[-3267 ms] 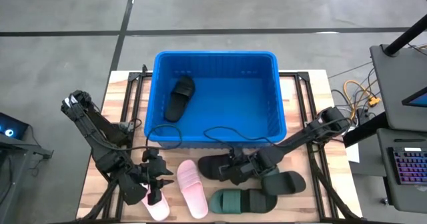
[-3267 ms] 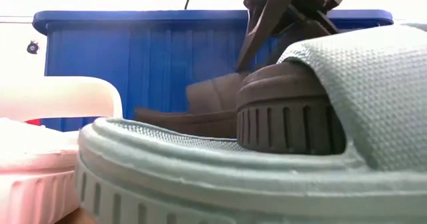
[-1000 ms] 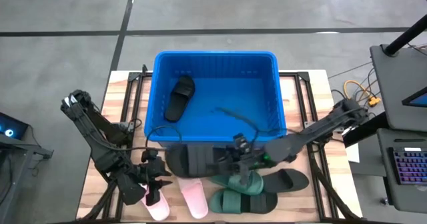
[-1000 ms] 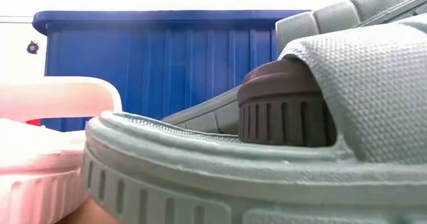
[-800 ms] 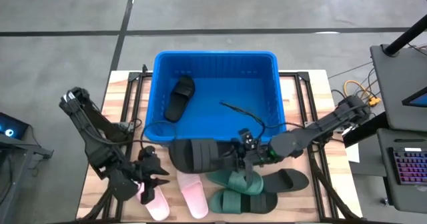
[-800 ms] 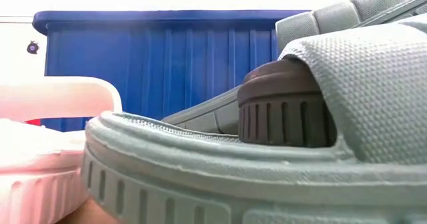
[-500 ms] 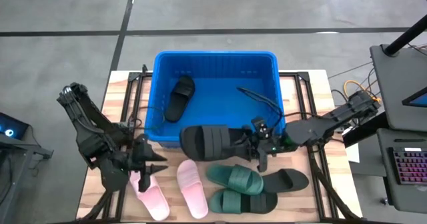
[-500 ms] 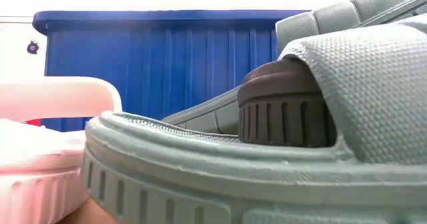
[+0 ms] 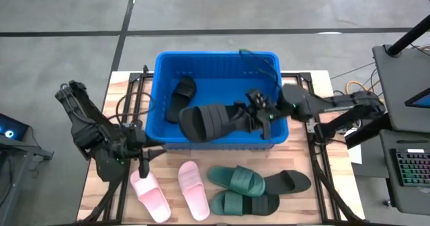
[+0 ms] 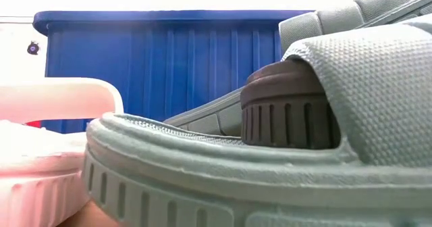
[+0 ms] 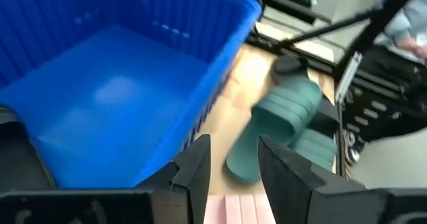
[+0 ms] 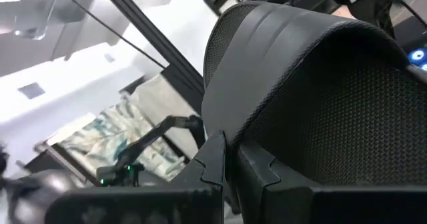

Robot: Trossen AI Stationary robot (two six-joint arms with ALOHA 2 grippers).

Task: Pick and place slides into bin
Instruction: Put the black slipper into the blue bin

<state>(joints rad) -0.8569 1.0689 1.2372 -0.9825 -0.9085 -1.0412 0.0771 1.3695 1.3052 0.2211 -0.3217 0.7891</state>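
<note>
Right gripper [image 9: 254,116] clamps the black slide [image 9: 208,122] over the bin [image 9: 215,57]; release it low and flat. Left gripper [image 9: 149,157] waits open.

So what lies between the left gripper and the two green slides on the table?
In the high view, the two pink slides lie between the left gripper and the green slides, on the bare wooden table.

The bin [image 9: 217,63] is bright blue plastic with finely ribbed, slightly glossy walls, standing on a pale wooden table [image 9: 304,206] with visible grain. The green slide [image 10: 223,180] looks like matt rubber with a pebbled strap and grooved sole edge; the black slide [image 12: 320,111] shows a fine dimpled footbed and a smooth, faintly shiny strap.
</note>
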